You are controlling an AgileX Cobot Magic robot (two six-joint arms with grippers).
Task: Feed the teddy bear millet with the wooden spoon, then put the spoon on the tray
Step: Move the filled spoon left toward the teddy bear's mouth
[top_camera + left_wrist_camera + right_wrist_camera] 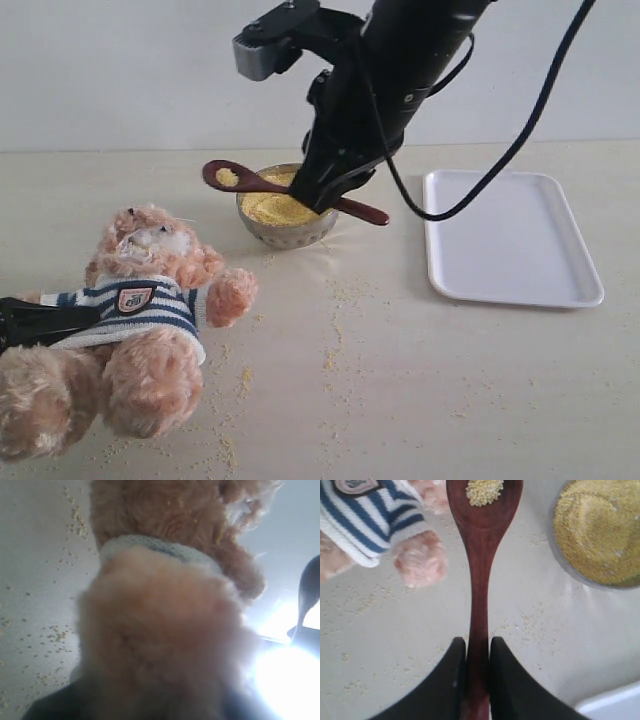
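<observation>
Right wrist view: the right gripper (477,644) is clamped on the thin handle of the wooden spoon (481,575), a finger on each side, and a small heap of millet (484,491) sits in the spoon's oval end. The feeding step looks to be in hand: the spoon is loaded and hangs level just beside the steel bowl (288,228), pointing toward the teddy bear (140,300), whose whitish muzzle is well apart from it.

The next move calls for carrying the spoon across to the muzzle without tipping it, since loose grains already speckle the worktop (400,400). The tray (510,240) lies bare on the far side of the bowl, awaiting the spoon.

The right arm comes down steeply from above, its wrist bent over the bowl. The left gripper (40,320) lies low against the bear's striped middle; fur fills its own camera, but it is most likely closed on the bear.
</observation>
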